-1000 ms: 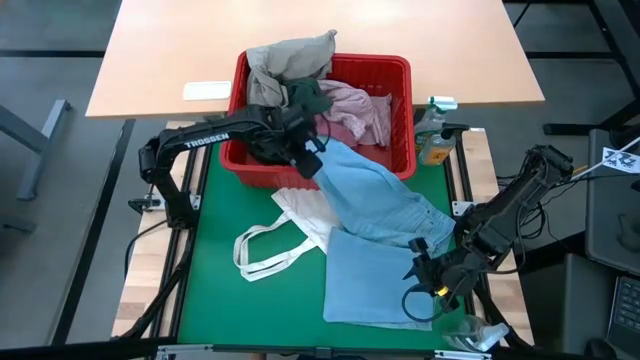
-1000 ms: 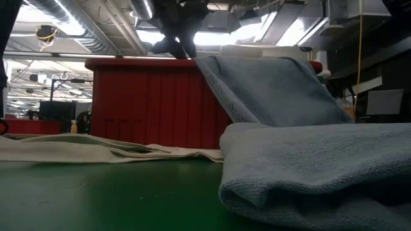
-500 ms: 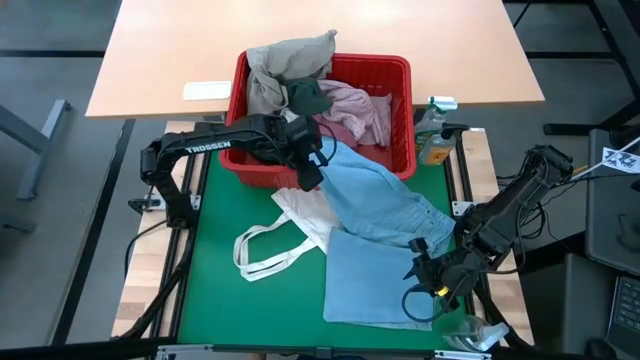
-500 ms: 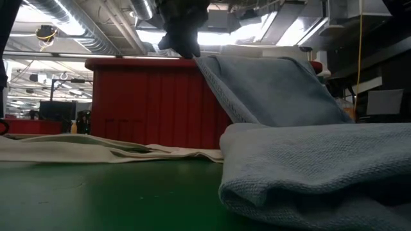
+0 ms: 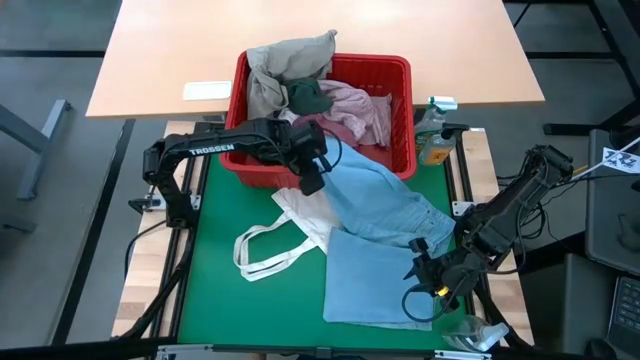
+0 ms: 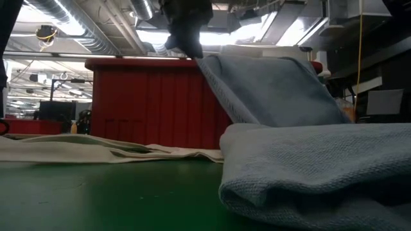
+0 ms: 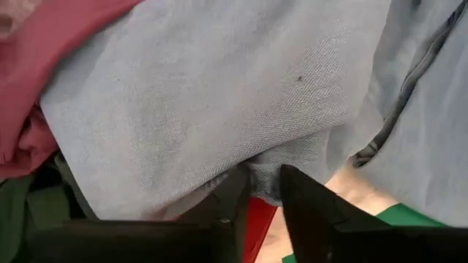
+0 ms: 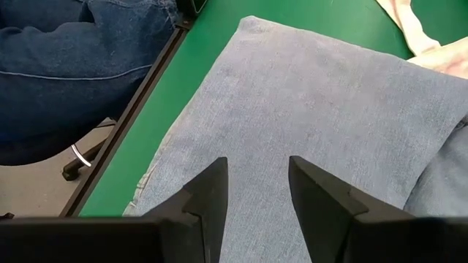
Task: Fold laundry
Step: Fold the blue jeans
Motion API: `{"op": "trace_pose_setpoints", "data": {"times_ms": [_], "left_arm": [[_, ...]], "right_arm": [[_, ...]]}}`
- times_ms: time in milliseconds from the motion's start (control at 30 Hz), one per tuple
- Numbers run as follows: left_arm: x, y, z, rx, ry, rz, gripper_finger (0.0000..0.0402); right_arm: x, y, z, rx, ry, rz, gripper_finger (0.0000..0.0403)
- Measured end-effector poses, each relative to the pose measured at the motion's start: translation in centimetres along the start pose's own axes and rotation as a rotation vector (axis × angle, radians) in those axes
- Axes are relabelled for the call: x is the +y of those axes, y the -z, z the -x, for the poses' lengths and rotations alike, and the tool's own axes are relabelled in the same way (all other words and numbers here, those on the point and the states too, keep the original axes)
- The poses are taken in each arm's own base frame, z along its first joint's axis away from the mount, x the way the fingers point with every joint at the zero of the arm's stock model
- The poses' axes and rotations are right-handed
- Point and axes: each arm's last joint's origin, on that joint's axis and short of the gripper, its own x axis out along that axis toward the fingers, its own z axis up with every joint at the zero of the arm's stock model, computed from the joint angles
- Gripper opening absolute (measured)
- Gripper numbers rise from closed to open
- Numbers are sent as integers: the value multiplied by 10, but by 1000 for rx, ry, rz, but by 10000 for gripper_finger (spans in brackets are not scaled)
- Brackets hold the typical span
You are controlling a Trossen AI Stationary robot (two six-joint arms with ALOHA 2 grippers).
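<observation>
surface: green mat [image 5: 215,300] on the table, room behind.
near: right gripper [image 5: 425,262] waits over the folded light blue cloth garment [image 5: 375,275], fingers apart, empty.
middle: white tote bag [image 5: 290,225] lies flat beside it.
far: left gripper [image 5: 312,180] closes on that garment's edge at the red slotted plastic basket [image 5: 400,120].
tip: hold firm, lift clear of the rim.

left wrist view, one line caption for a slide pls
Left tool closing on the edge of the light blue garment draped over the red basket rim.
</observation>
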Motion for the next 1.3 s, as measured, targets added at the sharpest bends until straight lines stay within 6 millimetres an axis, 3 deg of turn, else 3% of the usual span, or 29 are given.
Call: {"op": "trace_pose_setpoints", "data": {"times_ms": [167,433,633,967,1300], "left_arm": [[0,-1,5,-31,5,16,10],[-13,0,6,-54,14,-15,5],[-38,4,10,-58,31,-73,4],[-77,1,43,-164,62,-156,2],[-112,23,51,-131,21,-211,3]], "right_arm": [[0,0,0,-1,0,0,145],[0,0,0,-3,-1,-1,145],[0,-2,0,-18,5,-4,145],[-3,-2,0,-40,101,-3,145],[-11,6,1,-9,265,-137,145]]}}
